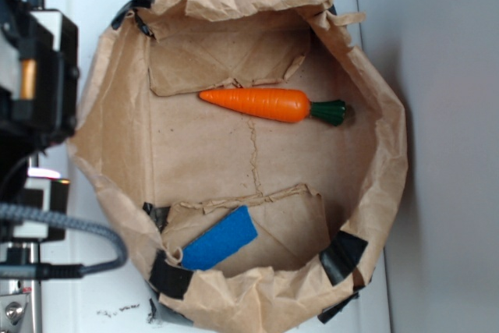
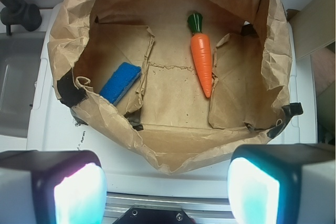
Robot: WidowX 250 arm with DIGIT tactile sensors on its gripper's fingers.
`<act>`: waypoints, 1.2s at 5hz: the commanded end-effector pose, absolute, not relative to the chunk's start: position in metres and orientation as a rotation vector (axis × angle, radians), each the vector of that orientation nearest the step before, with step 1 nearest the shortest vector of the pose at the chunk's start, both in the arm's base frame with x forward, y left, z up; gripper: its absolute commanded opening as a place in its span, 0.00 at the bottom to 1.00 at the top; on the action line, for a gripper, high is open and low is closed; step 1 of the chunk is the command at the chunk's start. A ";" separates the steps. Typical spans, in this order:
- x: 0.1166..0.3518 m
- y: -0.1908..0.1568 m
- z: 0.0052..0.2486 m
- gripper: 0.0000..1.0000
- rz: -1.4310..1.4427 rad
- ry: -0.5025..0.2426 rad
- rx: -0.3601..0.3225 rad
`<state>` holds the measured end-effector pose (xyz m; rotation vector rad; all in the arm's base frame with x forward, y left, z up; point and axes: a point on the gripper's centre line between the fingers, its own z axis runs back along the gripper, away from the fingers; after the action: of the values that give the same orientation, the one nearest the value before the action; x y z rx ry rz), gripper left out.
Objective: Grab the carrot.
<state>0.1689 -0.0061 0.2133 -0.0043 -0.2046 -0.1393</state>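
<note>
**A:** Where does the arm sit?

**B:** At the left edge of the exterior view, a black arm [image 1: 31,76] with cables, off to the side of the paper bag [image 1: 117,115]. From the wrist view, the gripper [image 2: 167,190] hovers outside the bag's near rim, looking down into it. Its two fingers [image 2: 79,192] stand wide apart with nothing between them.

**A:** And the carrot?

**B:** The carrot [image 1: 257,104] lies flat on the bag's floor, glossy orange with faint ridges, tapering to a point. A short dark green stem flares at the blunt end. In the wrist view the carrot [image 2: 202,61] points its tip toward the camera, stem away, right of centre, next to a raised paper fold.

**A:** Anything else in there?

**B:** A flat blue sponge [image 1: 220,239], well apart from the carrot on the opposite side, partly tucked against a paper flap.

**A:** The surroundings?

**B:** The bag is crumpled brown paper, rolled open, with black tape patches [image 1: 341,256] on its rim. It rests on a white surface [image 2: 47,129]. A grey wall [image 1: 444,115] runs along one side.
</note>
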 end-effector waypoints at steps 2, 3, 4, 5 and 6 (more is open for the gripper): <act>0.256 -0.013 0.152 1.00 -0.106 -0.213 0.093; 0.270 -0.010 0.142 1.00 -0.094 -0.228 0.097; 0.271 -0.006 0.125 1.00 -0.101 -0.235 0.125; 0.259 0.005 0.114 1.00 -0.135 -0.227 0.127; 0.248 0.019 0.112 1.00 -0.141 -0.208 0.108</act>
<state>0.2445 0.0151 0.1010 0.1004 -0.1712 -0.1492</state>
